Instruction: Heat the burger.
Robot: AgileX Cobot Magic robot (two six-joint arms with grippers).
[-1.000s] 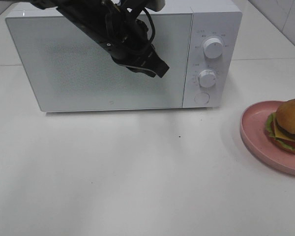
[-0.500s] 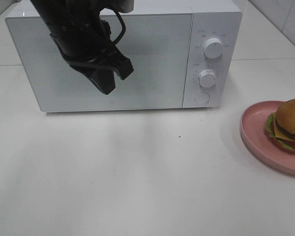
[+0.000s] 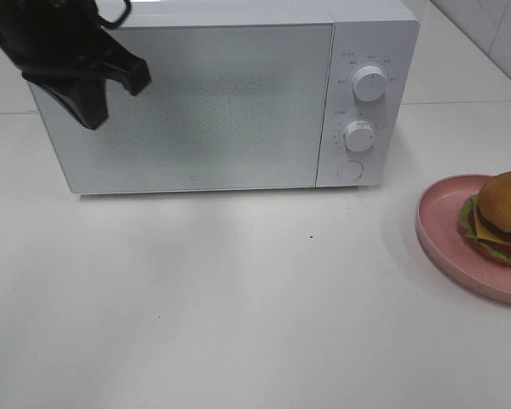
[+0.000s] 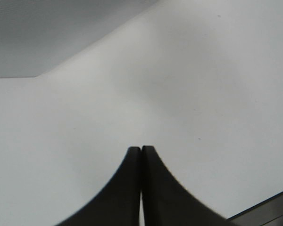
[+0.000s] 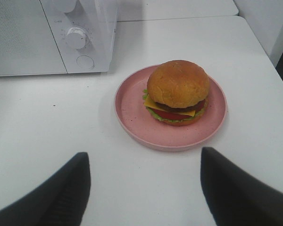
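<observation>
Two grippers are at work here, and neither holds anything: the left gripper, hanging at about ten o'clock in the high view before the microwave, has its fingers pressed together on nothing, while the right gripper stands spread wide, empty, just short of the pink plate. The burger sits on that plate at roughly three o'clock on the table, well apart from the microwave, whose door looks fully shut. My worry is order: if the right arm lifts the plate before the door is opened, it has nowhere to go, and a tilted plate could let the burger slide off. The left arm, near the hinge side, may also catch the door edge or nudge the oven if it gropes for a grip with closed fingers. Since a second ago the left gripper has swung from the door's middle across to its left end.
</observation>
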